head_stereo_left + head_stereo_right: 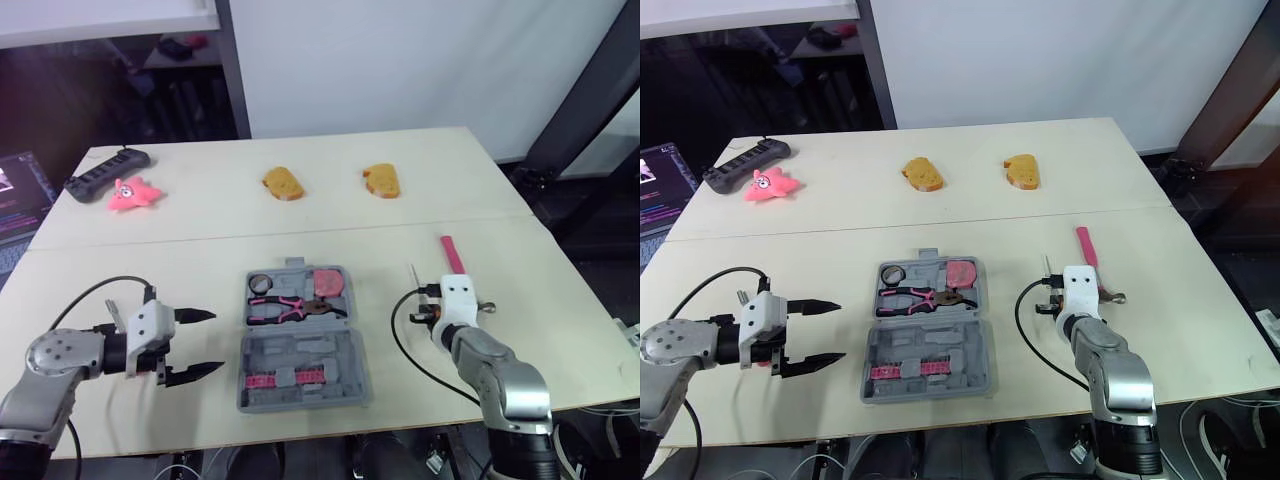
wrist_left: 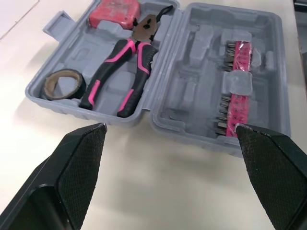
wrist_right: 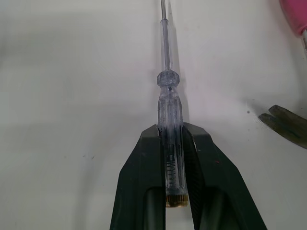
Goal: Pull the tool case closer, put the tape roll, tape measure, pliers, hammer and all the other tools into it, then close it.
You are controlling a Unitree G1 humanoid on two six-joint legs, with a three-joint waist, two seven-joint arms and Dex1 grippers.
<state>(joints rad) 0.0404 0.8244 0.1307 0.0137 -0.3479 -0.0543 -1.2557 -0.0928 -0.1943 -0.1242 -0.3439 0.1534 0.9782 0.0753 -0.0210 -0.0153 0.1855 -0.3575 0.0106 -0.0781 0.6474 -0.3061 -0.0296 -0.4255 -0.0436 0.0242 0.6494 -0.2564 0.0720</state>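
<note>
Grey tool case [image 1: 300, 345] is lying wide open, with the tape roll [image 1: 262, 283], pink pliers [image 1: 290, 308] and red tape measure [image 1: 327, 282] in its far half. Pink hammer [image 1: 452, 253] lies off to its right, beside the clear screwdriver [image 3: 170, 110] pinched in the right gripper [image 3: 171, 132].

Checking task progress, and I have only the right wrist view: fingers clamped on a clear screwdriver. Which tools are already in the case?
Observer: The tape roll, tape measure and pliers lie in the open tool case's far half.
Operator: And the hammer?
Observer: The hammer is on the table, beside the right gripper holding the screwdriver.
Operator: Left gripper?
Observer: The left gripper is open, empty, left of the case, not touching it.
</note>
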